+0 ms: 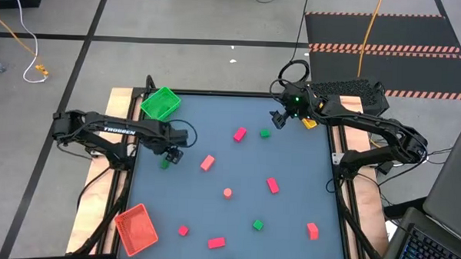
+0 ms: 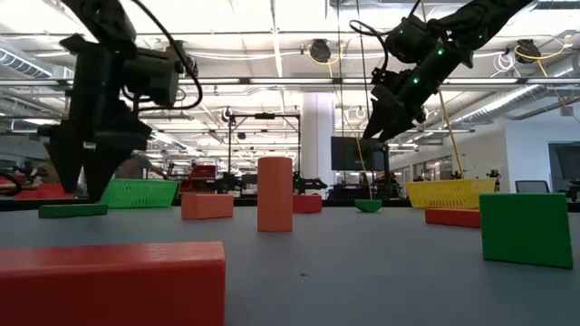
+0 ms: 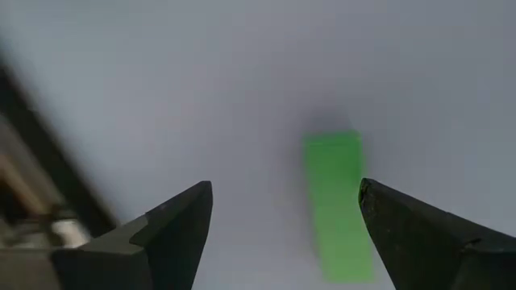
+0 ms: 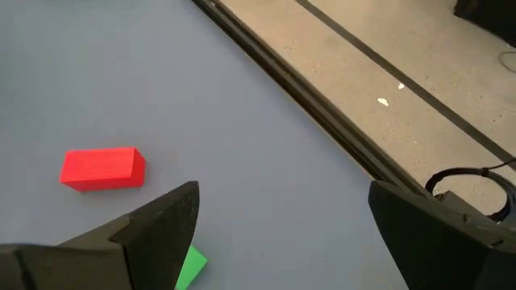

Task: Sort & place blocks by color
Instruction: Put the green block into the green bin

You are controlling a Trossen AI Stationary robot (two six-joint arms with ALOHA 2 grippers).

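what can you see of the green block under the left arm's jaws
The green block is a plain, solid bar, bright green with flat faces and squared edges, looking like smooth plastic. It lies flat on the grey table near its left edge, below the green tray. The left gripper hovers over it with jaws open, the bar between them but nearer one finger. Nothing but the table touches it.

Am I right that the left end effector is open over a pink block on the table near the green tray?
Not quite. The block is green, not pink. The left wrist view shows the green block lying on the table between the open fingers of the left end effector, near the green tray.
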